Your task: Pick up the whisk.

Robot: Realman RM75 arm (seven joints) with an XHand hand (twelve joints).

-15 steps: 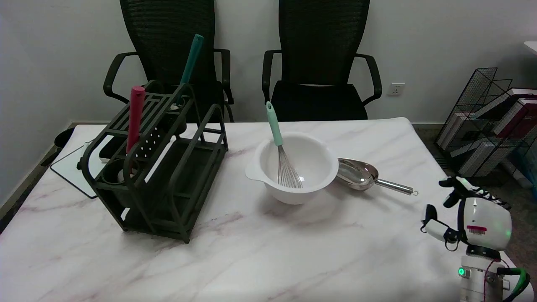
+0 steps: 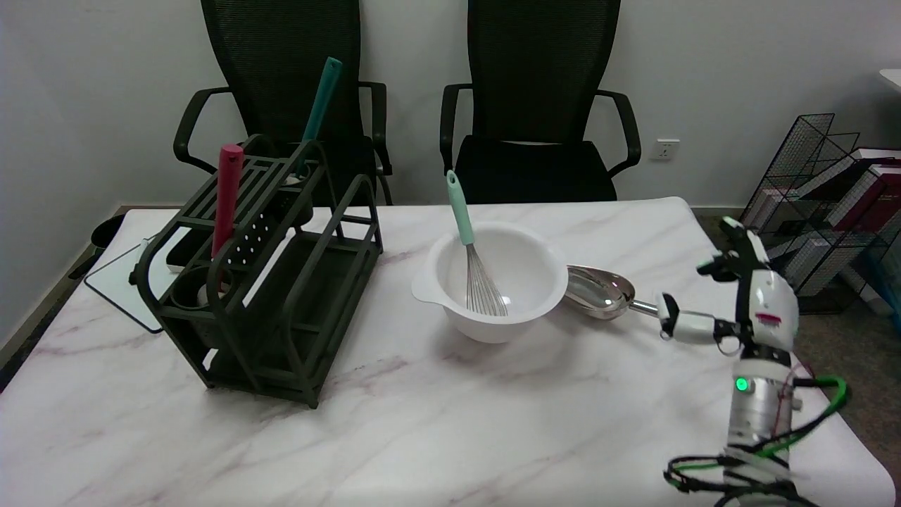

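Your right hand (image 2: pixel 735 303) is hovering over the table's right edge with its fingers spread apart and holding nothing; one finger is pointing left toward the handle end of the shiny steel scoop (image 2: pixel 602 291), and whether it is touching that handle cannot be told, since the finger is covering the handle's tip. The wire whisk with the mint-green handle (image 2: pixel 470 245) is standing tilted inside the white plastic mixing bowl (image 2: pixel 493 282), wires down in the bowl, handle leaning up and to the left past the rim. The scoop is lying just right of the bowl, its near lip partly hidden by the bowl wall. The dark green metal utensil rack (image 2: pixel 271 271) is sitting well left on the marble-patterned table (image 2: pixel 422 422), holding a red-handled tool (image 2: pixel 227 190) and a teal-handled tool (image 2: pixel 320 98) whose lower ends are hidden.
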